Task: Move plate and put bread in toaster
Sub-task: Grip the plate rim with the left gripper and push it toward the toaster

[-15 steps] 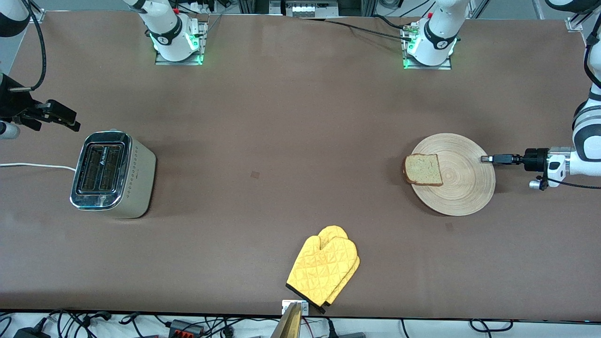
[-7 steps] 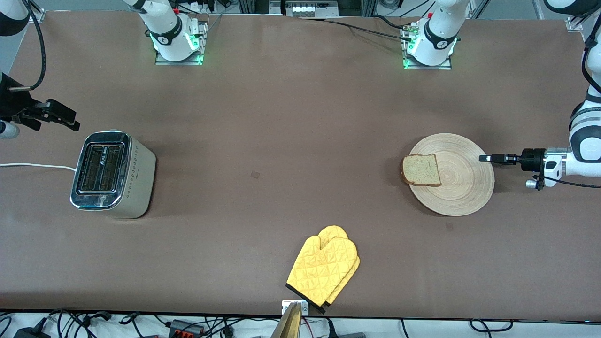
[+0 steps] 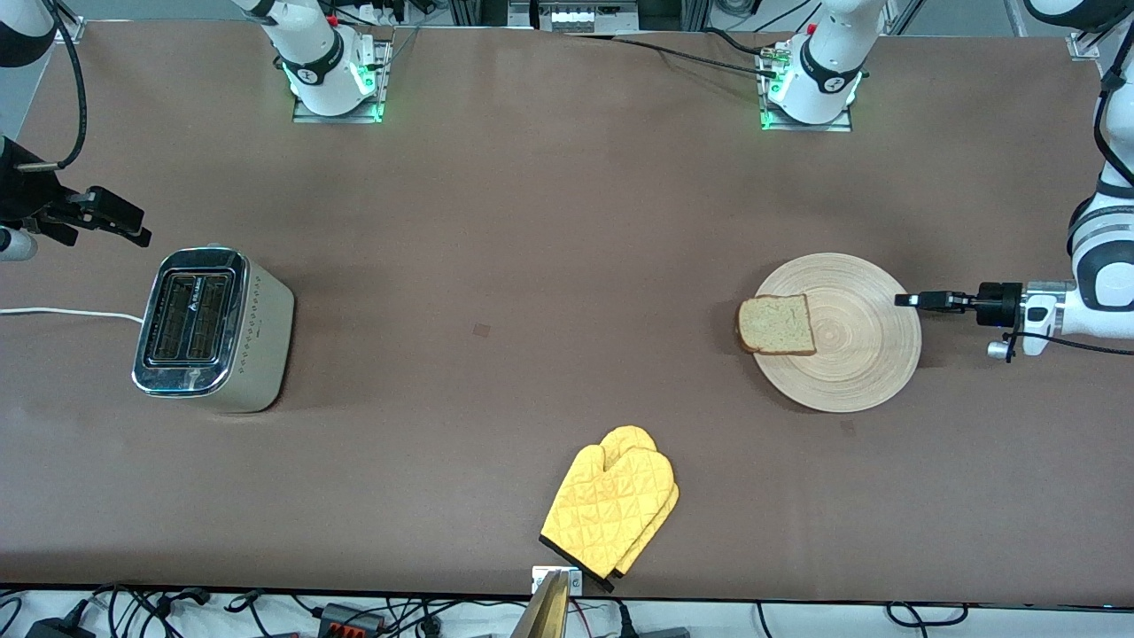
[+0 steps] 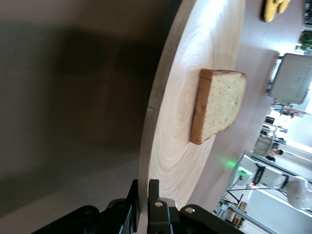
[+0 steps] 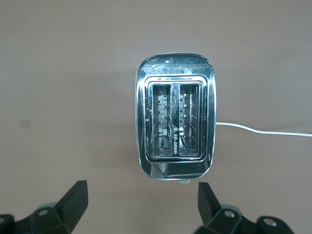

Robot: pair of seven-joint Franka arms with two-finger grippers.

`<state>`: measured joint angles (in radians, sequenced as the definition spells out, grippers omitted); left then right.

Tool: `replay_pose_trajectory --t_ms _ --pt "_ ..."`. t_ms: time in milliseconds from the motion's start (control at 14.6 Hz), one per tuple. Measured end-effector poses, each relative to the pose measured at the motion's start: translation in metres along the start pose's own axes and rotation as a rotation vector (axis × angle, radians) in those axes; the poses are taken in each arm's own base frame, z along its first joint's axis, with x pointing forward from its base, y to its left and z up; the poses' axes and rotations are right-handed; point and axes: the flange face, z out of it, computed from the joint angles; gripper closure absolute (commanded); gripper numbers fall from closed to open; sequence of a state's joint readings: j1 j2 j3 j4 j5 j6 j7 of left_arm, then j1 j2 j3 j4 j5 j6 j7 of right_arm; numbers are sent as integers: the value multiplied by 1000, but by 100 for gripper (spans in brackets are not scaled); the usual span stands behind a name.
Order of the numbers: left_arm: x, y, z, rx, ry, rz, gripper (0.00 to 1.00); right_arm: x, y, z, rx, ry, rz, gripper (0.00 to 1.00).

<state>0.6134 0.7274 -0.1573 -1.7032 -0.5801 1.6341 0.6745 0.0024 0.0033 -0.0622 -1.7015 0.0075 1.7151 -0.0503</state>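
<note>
The bamboo plate (image 3: 838, 333), bearing the bread slice (image 3: 777, 324), is pinched at its rim by the left gripper (image 3: 905, 299) for moving, while the right gripper (image 5: 141, 204) is held spread above the toaster (image 3: 211, 328).

Left hand (image 4: 144, 207) clamped on plate (image 4: 195, 87) rim, bread (image 4: 217, 109) lying on plate, overhanging its edge

Light-wood plate (image 3: 873, 372) with fine concentric rings; pale tan bread (image 3: 777, 324), brown crust; cream-sided, chrome-topped toaster (image 3: 212, 330); yellow quilted oven mitts (image 3: 611, 508); brown table (image 3: 532, 221).
</note>
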Motion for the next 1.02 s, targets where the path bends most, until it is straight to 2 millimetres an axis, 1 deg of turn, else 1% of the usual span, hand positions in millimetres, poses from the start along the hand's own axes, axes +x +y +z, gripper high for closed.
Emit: replay_pose_trajectory --t_ms 205,342,478,615,683,820,1025 --pt "11 20 20 -70 -18 14 100 0 0 0 0 0 0 0" --pt "21 39 38 -101 -34 33 100 0 0 0 0 0 0 0" --pt "31 62 60 -139 -59 52 100 0 0 0 0 1 0 0" --pt "41 87 88 -179 -94 70 100 0 0 1 0 -1 0 0" --pt "47 100 105 -197 -110 80 100 0 0 1 0 -1 -1 0" --pt "58 129 147 -237 -145 95 100 0 0 1 0 -2 -1 0" --pt "70 177 221 -266 -196 119 100 -1 -1 7 1 -16 -2 0"
